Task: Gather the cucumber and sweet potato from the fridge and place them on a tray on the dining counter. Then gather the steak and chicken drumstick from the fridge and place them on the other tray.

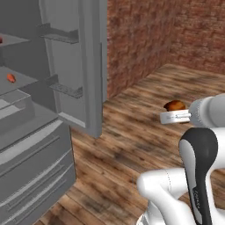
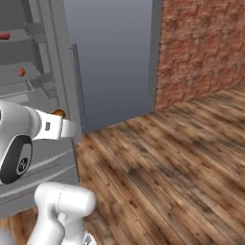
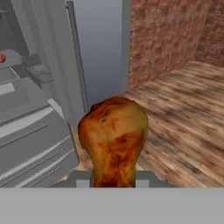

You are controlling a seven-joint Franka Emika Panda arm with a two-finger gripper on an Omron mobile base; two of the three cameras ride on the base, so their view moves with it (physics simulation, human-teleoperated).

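Note:
My gripper [image 1: 168,116] is shut on the chicken drumstick [image 1: 175,105], a browned, roasted piece held in the air over the wooden floor, to the right of the open fridge [image 1: 26,114]. The hand view has the drumstick [image 3: 114,139] standing up between the fingers, its thick end on top. From the right base view only an orange edge of the drumstick [image 2: 58,113] peeks over the gripper [image 2: 72,128]. Two small reddish items [image 1: 11,78] [image 2: 4,36] lie on fridge shelves; I cannot tell what they are. The cucumber, sweet potato, steak, trays and dining counter are out of view.
The fridge door [image 1: 74,66] stands swung open, its bins facing inward, with the grey drawer fronts [image 1: 30,171] below the shelves. A brick wall [image 1: 145,39] runs behind. Wooden floor [image 2: 182,158] stretches out to the right.

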